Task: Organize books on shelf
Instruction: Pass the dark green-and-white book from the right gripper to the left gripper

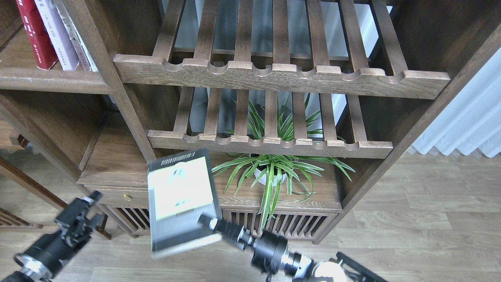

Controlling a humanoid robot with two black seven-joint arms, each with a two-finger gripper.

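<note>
My right gripper (207,223) is shut on the lower right corner of the black-bordered book (181,197) with the yellow-green panel. It holds the book in the air, cover facing me, in front of the cabinet's lower left part. The image of it is blurred by motion. The red book (35,33) and the pale lavender-white book (56,33) stand upright on the solid dark-brown shelf (51,80) at the upper left. My left gripper (88,203) is low at the left, apart from the book; its fingers cannot be told apart.
Two slatted racks (274,145) with notched front rails fill the middle. A green potted plant (274,172) stands on the low cabinet top (313,201) under them. A drawer with a brass knob (126,197) is behind the held book. A white curtain (469,125) hangs at the right.
</note>
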